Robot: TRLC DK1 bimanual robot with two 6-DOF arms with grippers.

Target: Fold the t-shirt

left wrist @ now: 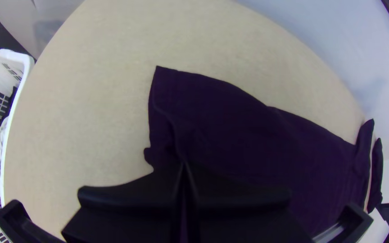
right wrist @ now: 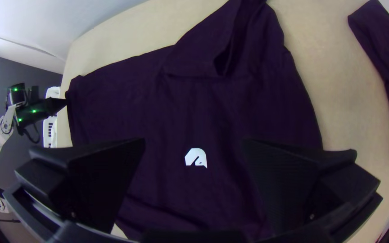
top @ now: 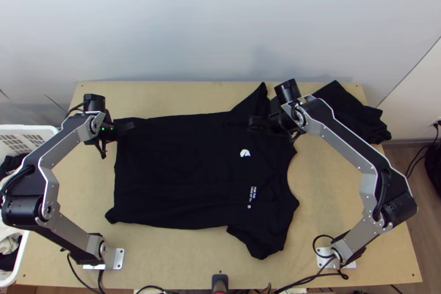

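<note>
Black shirt [top: 187, 167] caught at the hem

The left tool [top: 118, 130] is clamped on the hem near its far corner, puckering the cloth; the right tool [top: 274, 128] gapes over the chest, near a pale logo [top: 245, 153]. The shirt lies spread on the smooth bench [top: 176, 255], lightly rumpled. The right arm [top: 355, 142] partly covers a dark bundle [top: 344, 106]; a latticed white basket [top: 38, 128] stands at left.

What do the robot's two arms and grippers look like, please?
The left arm and right arm have silver-grey links, black joints and black cables. The left gripper and right gripper are black, each with two wide flat fingers, and small green lights glow near the left one.
</note>
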